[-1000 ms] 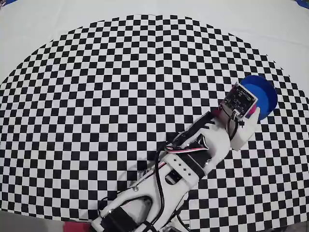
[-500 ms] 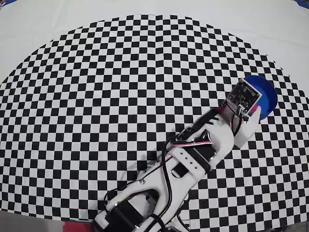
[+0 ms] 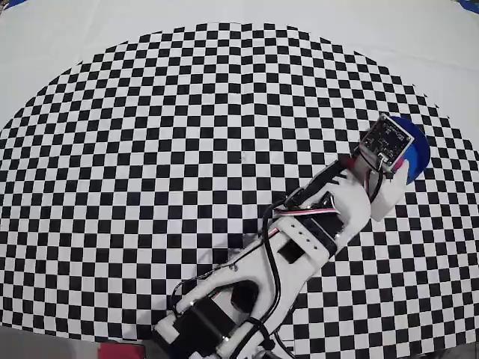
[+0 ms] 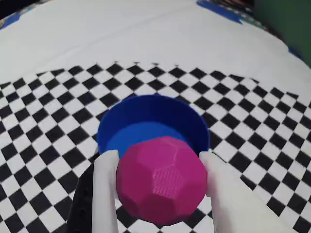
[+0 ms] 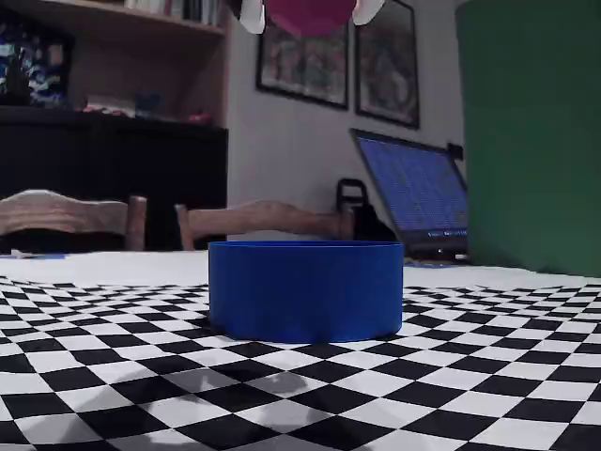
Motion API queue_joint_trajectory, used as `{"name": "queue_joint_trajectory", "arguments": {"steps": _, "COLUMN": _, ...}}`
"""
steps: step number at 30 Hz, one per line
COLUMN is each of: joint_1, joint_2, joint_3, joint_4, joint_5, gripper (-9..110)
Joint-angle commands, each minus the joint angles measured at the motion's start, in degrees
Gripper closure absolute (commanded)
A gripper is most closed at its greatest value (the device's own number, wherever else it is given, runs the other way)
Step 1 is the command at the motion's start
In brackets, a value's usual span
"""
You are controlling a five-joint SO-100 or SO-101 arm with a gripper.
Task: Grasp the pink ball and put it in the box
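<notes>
At the lower centre of the wrist view we see the pink ball point(image 4: 162, 187), a faceted magenta sphere, pinched between the two white jaws, one finger point(image 4: 106, 194) against its left side and the other against its right. Just behind it in that frame sits the box point(image 4: 153, 122), a round blue container with a thin rim, standing upright on the checkered mat point(image 4: 43, 145) that covers the counter. In the fixed view the ball point(image 5: 310, 14) hangs at the top edge of the frame, above the box point(image 5: 305, 289) and well clear of its rim, with white fingertips showing on either side of it. In the overhead view the white arm point(image 3: 299, 247) reaches from the bottom edge toward the right of the frame, and its wrist camera board point(image 3: 386, 139) covers most of the box point(image 3: 419, 153), leaving only a blue crescent in sight at the mat's right edge. In the background of the fixed view we can make out a laptop point(image 5: 413, 193) with a lit screen and wooden chair backs point(image 5: 268, 224).
</notes>
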Motion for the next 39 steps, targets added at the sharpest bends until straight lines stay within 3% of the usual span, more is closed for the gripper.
{"name": "queue_joint_trajectory", "arguments": {"steps": 1, "joint_1": 0.5, "joint_2": -1.0, "joint_3": -3.5, "joint_4": -1.2, "joint_5": 0.4, "gripper": 101}}
{"name": "queue_joint_trajectory", "arguments": {"steps": 39, "joint_1": 0.5, "joint_2": -28.1, "joint_3": -20.0, "joint_4": -6.2, "joint_5": -0.2, "gripper": 101}}
